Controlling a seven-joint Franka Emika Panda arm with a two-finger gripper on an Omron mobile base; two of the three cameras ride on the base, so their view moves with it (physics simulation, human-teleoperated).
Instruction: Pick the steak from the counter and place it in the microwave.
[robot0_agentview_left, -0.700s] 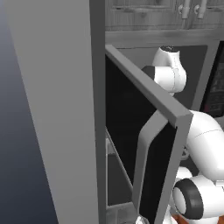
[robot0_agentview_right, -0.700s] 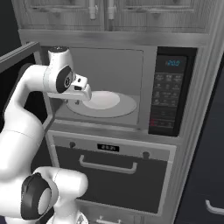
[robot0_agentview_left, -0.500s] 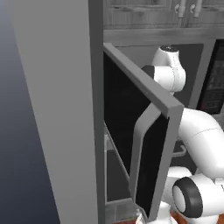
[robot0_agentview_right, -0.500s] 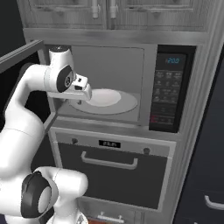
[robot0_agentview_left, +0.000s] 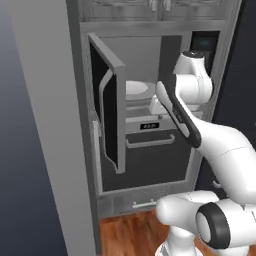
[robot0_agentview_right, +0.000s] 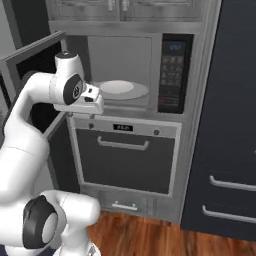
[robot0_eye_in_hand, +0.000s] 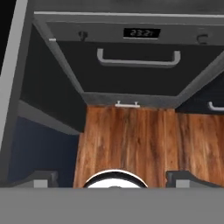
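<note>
Outside the open grey built-in microwave, the white arm's two-finger gripper is hanging with jaws spread, empty, pointing at the wood floor. Steak is sitting nowhere I can make out (plate looking bare). Probably worth backing straight out, clearing the dark-windowed door.

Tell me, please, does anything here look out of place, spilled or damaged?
Nothing looks spilled or damaged. The microwave door stands wide open and the white plate inside shows no steak. The gripper hangs outside, just below the opening, jaws open and holding nothing.
</note>
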